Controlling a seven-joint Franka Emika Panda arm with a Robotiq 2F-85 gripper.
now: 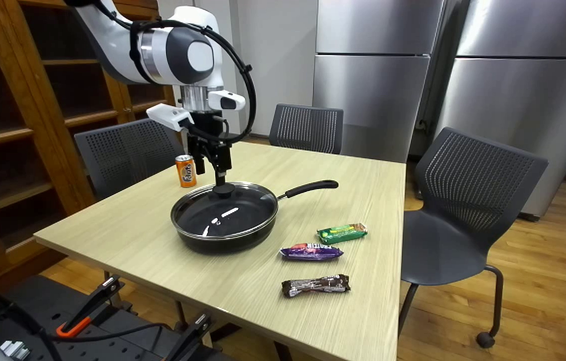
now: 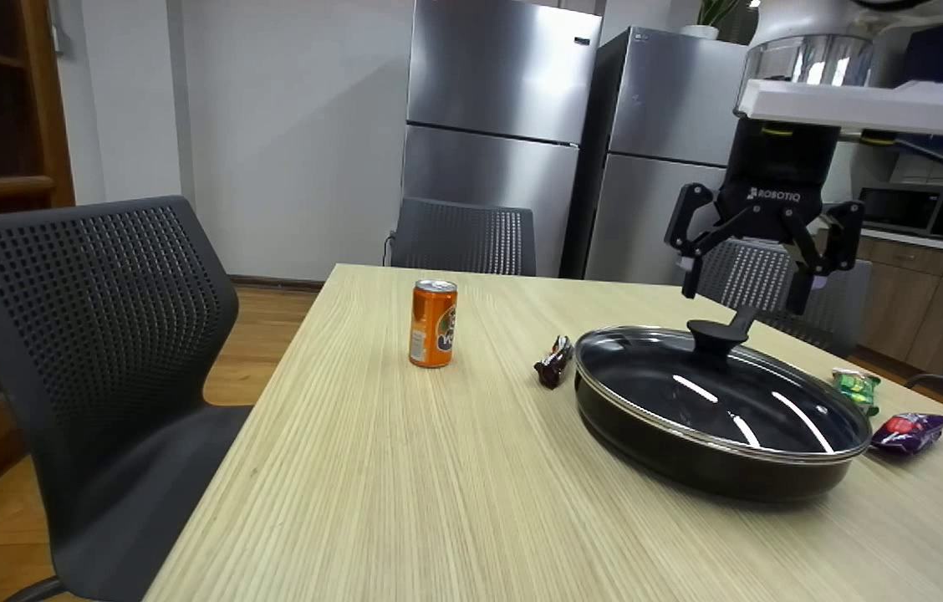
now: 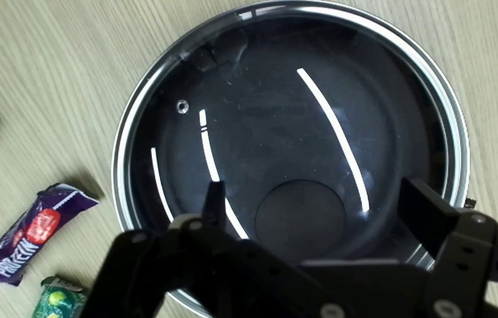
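My gripper [image 1: 210, 173] is open and empty above the glass lid of a black frying pan. In an exterior view its two fingertips [image 2: 745, 291] are apart, a little above the lid's black round knob [image 2: 712, 336]. In the wrist view the knob [image 3: 300, 216] lies between the open fingers [image 3: 314, 194] and touches neither. The glass lid [image 1: 253, 205], with a shiny metal rim, sits flat on the pan [image 1: 228, 244]. The pan's black handle [image 1: 313, 186] sticks out to one side. The pan looks dark inside through the glass.
An orange soda can [image 1: 186, 171] stands upright near the pan. A green bar [image 1: 342, 233], a purple protein bar [image 1: 311, 252] and a brown bar [image 1: 316, 285] lie on the wooden table [image 1: 353, 316]. Grey chairs [image 1: 443, 245] surround it. Steel fridges [image 2: 488, 184] stand behind.
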